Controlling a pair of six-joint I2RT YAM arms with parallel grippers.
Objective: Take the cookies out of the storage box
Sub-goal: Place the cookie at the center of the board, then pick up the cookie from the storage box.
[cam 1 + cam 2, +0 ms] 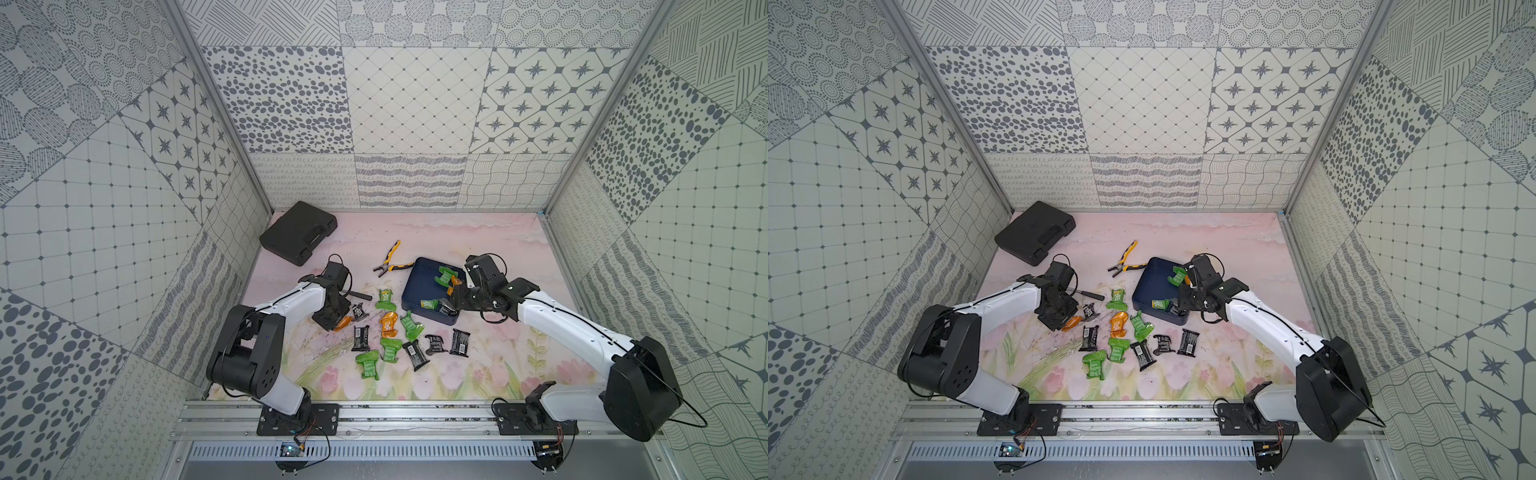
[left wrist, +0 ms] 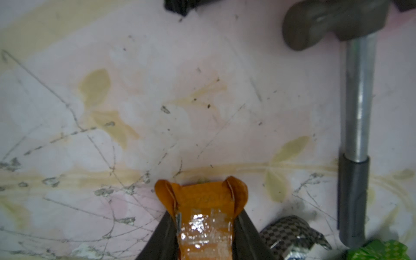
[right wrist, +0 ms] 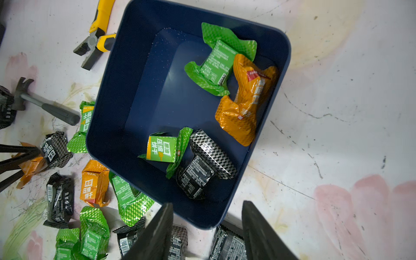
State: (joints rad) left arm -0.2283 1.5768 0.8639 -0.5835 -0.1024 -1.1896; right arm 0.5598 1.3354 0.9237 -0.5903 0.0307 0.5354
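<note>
Jaws of my left end effector (image 2: 204,212) sit narrow against both sides of an orange packet (image 2: 202,198), low over the surface (image 2: 157,90). I read that as setting it down among the cookies (image 1: 390,328) already out. The wrist view is too soft to tell whether it rests on the surface.

My right end effector (image 3: 207,202) hangs empty, jaws well apart, above the near rim of the storage box (image 3: 112,108), lined up, I judge, for the next pick.

The box sits right of centre in both top views and holds four packets: two green, one orange, one black. They are gathered toward its right and lower walls, and the rest of its floor is bare. About a dozen packets lie scattered lower centre, just left of the box.

Yellow-handled pliers (image 1: 390,262) lie just beside its upper-left corner, and a hammer (image 1: 359,295) lies near the left end effector.
</note>
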